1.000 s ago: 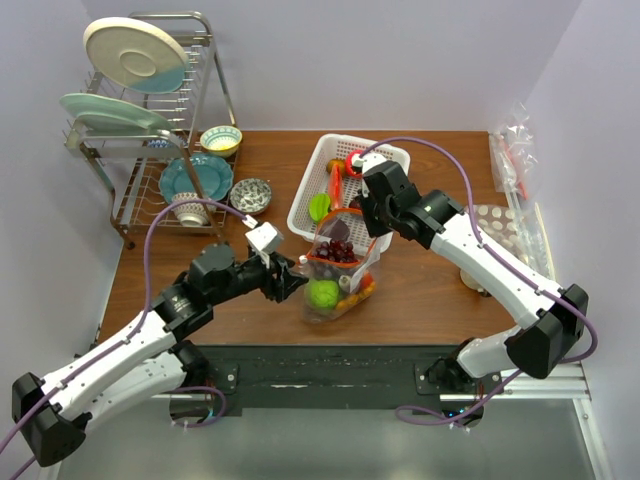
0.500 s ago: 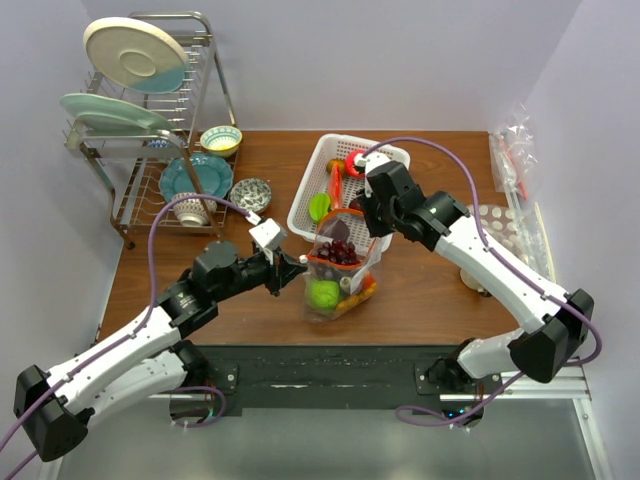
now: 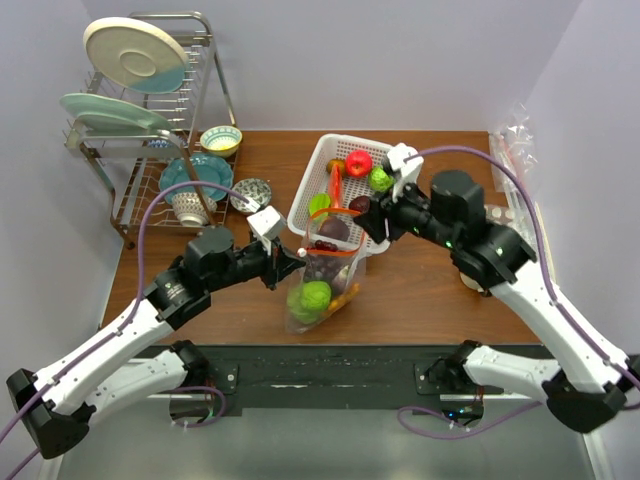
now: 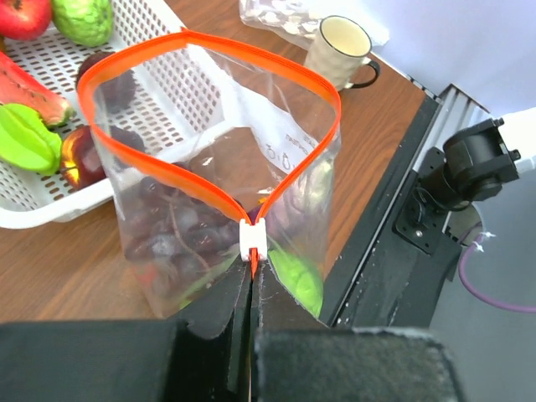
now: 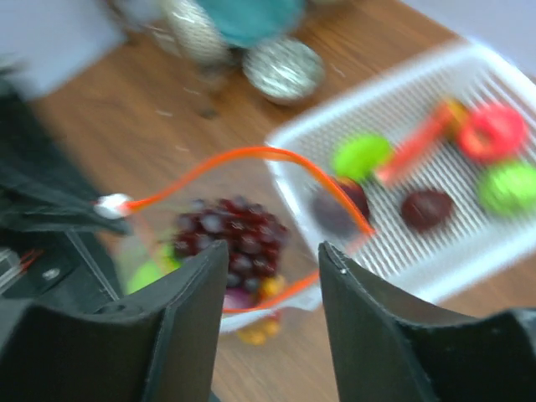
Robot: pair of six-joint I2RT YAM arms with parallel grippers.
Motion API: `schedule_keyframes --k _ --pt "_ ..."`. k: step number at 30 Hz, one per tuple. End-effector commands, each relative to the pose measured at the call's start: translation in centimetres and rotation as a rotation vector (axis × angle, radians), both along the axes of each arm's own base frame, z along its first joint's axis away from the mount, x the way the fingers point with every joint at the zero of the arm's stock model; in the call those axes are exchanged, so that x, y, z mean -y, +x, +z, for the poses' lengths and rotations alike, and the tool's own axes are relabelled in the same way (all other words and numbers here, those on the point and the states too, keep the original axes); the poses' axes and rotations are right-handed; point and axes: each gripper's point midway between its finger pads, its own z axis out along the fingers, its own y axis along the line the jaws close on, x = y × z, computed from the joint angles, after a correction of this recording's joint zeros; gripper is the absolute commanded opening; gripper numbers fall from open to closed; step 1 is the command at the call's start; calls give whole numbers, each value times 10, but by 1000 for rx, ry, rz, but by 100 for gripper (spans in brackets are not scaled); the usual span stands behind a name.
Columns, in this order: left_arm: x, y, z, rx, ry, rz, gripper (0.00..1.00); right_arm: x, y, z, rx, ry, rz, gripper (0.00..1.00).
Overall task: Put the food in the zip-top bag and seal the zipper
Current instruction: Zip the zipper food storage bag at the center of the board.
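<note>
One zip-top bag point(image 3: 318, 285) stands upright on the wooden surface point(image 3: 430, 290), just beside the near wall of the white basket point(image 3: 305, 205), its mouth spread in a wide loop. Dark grapes point(image 4: 167, 230) and a green fruit point(image 3: 317, 294) lie inside it. The zipper point(image 4: 251, 54) is unsealed, and its white slider point(image 4: 253, 239) sits at the corner of the mouth nearest the left arm. The left tool point(image 3: 290, 263) is clenched on the zipper at that corner, its fingers point(image 4: 280, 314) pressed together just behind the slider, level with the mouth. The right tool point(image 5: 272, 251) is released and empty, its fingers point(image 5: 197, 293) half open, and it hovers above the opposite, basket-side edge of the mouth. Whether it touches the strip cannot be told. A red apple point(image 3: 358, 162) lies in the basket.
</note>
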Motion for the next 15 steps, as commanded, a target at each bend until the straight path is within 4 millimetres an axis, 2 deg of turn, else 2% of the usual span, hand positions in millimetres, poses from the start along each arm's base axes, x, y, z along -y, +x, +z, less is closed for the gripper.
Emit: schedule_keyframes --k 1,2,3,4,7,15 --pt "6 -6 38 74 -71 -54 0 -39 -53 36 263 197 414 48" --pt "6 -7 40 74 -77 -59 0 -43 -58 45 319 233 454 48" --pt "7 -8 42 74 -82 -63 0 -46 -64 36 317 236 501 48" --pt "7 -10 42 72 -86 -68 0 -50 -73 36 325 243 568 48" --pt "10 -14 47 72 -96 -95 0 -59 -82 33 320 223 674 50" --pt "17 -20 41 52 -94 -157 0 -74 -96 17 370 184 899 51"
